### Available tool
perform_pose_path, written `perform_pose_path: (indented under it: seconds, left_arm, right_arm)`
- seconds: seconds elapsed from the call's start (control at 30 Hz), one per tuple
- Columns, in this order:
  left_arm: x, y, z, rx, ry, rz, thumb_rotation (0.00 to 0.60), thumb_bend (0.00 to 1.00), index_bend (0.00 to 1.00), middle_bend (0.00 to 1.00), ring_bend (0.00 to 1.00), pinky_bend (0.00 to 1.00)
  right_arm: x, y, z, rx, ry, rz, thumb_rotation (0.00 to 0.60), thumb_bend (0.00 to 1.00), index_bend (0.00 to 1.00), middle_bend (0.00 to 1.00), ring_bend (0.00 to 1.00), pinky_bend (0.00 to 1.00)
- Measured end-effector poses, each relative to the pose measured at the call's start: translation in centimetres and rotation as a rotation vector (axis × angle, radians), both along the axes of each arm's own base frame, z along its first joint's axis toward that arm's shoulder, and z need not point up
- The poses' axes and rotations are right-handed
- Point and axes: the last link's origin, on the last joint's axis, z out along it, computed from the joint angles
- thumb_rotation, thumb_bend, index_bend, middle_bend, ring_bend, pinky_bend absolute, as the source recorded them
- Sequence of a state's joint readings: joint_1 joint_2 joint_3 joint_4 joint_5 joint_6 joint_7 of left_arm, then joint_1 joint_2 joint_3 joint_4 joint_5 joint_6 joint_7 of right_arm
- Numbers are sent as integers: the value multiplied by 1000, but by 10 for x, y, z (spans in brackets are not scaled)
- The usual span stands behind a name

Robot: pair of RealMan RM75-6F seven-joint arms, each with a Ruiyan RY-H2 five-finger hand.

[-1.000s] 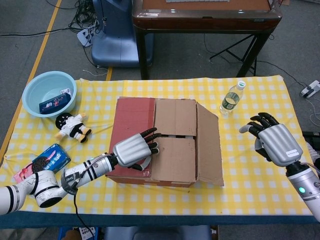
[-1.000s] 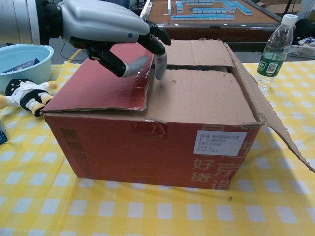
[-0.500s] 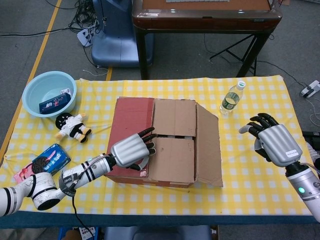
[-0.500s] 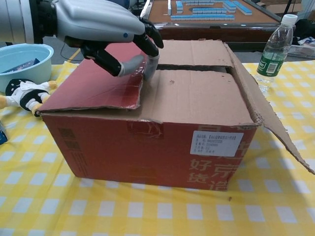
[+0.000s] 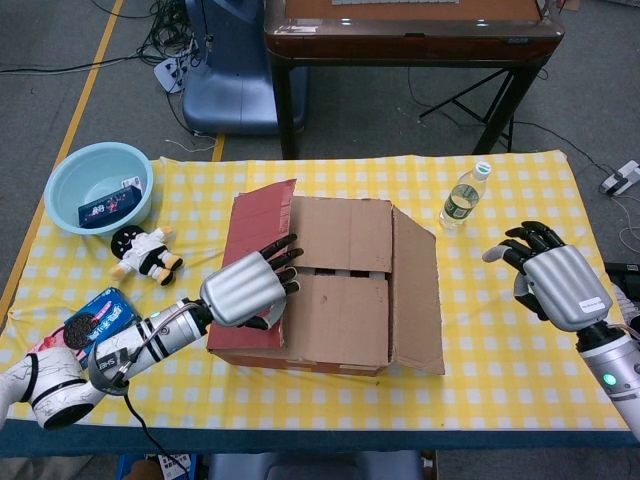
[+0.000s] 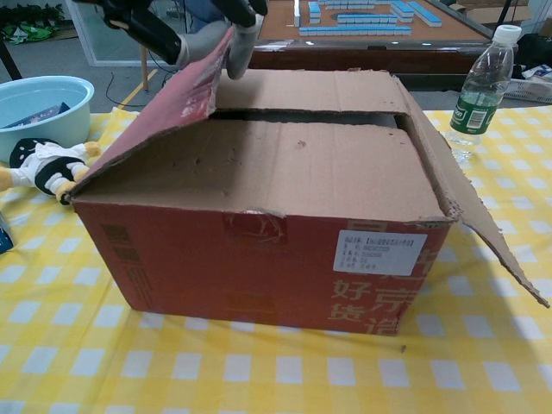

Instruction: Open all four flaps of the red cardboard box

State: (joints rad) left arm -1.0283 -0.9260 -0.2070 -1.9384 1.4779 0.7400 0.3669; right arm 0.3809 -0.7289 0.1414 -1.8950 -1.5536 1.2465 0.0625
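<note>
The red cardboard box stands mid-table. Its left red flap is tilted up, and my left hand pinches its free edge between thumb and fingers. The right flap hangs outward and down. Two brown inner flaps, the far one and the near one, lie flat over the opening. My right hand hovers open over the table right of the box, touching nothing; the chest view does not show it.
A water bottle stands behind the box's right side. Left of the box are a blue basin, a small doll and a cookie pack. A dark table stands beyond.
My left hand has caught the left red flap's edge and lifted it from flat to tilted up, swinging leftward. The right hand has barely moved.
</note>
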Motion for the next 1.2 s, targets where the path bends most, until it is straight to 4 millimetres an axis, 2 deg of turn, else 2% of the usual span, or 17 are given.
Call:
perform_pose_path:
  seconds: [0.37, 0.7, 1.03, 1.2]
  left_arm:
    - [-3, 2, 44, 123, 77, 16, 201, 738, 533, 428, 119, 0]
    - [-21, 8, 79, 233, 142, 91, 201, 738, 532, 427, 119, 0]
    - [-37, 11, 101, 300, 151, 150, 201, 738, 531, 427, 119, 0]
    - [-49, 13, 101, 299, 174, 185, 201, 737, 527, 428, 119, 0]
  right_arm:
    - [6, -4, 3, -14, -8, 16, 600, 976, 360, 384, 207, 138]
    - [9, -7, 2, -12, -5, 19, 600, 976, 360, 384, 207, 138]
    - [14, -8, 1, -9, -4, 22, 600, 977, 359, 384, 207, 138]
    - [15, -8, -1, -3, 6, 22, 600, 976, 360, 384, 207, 141]
